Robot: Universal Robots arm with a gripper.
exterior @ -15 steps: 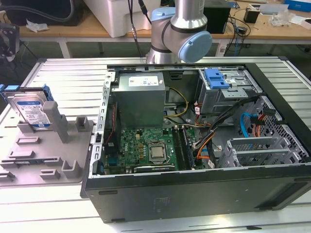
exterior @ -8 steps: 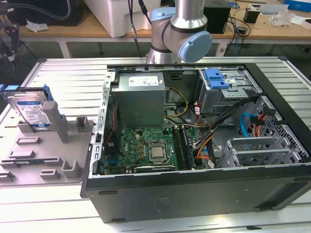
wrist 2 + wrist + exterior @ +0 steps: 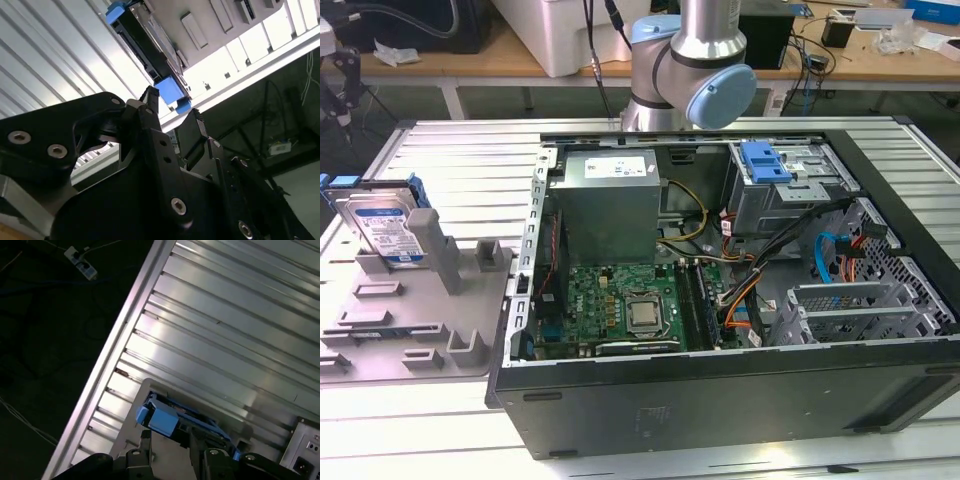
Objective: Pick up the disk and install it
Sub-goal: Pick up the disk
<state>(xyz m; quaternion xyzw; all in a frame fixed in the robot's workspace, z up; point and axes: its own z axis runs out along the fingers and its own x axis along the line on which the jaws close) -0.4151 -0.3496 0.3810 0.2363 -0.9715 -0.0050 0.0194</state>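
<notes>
The disk stands on edge in a grey holder at the exterior view's left. It is silver-grey with a white-and-blue label and a blue caddy around it. In the second wrist view the disk lies beyond my gripper, whose two dark fingers are apart with nothing between them. In the first wrist view the caddy's blue end shows just past the gripper. The gripper is apart from the disk. The arm rises behind the computer case.
An open computer case lies on the ribbed metal table. Inside are a grey power supply box, a motherboard, loose cables and a drive cage with a bare blue bracket. The table edge drops to a dark floor.
</notes>
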